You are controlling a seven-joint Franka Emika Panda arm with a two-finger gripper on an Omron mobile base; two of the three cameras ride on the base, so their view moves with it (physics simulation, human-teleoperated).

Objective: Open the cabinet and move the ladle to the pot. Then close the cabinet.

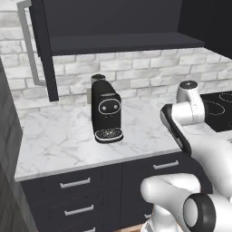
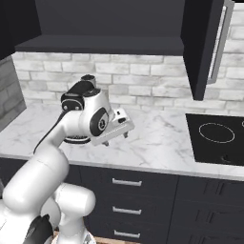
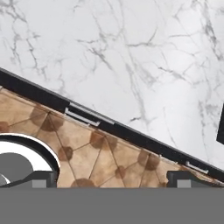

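Observation:
The black wall cabinet [image 1: 122, 43] stands with both doors swung out. Its left door [image 1: 45, 50] carries a long silver handle [image 1: 28, 45], and its right door [image 2: 198, 47] hangs open above the stove. The inside is dark, and the ladle and the pot are out of view. My gripper [image 2: 116, 138] hangs open and empty, pointing down over the marble counter [image 2: 157, 133] near its front edge. In the hand view its fingertips [image 3: 43, 177] stand wide apart over the counter edge and the floor.
A tall black coffee machine [image 1: 106, 111] stands on the counter against the brick wall. A black stove top [image 2: 217, 136] lies to the right. Base drawers with short silver handles [image 1: 74, 183] run below the counter.

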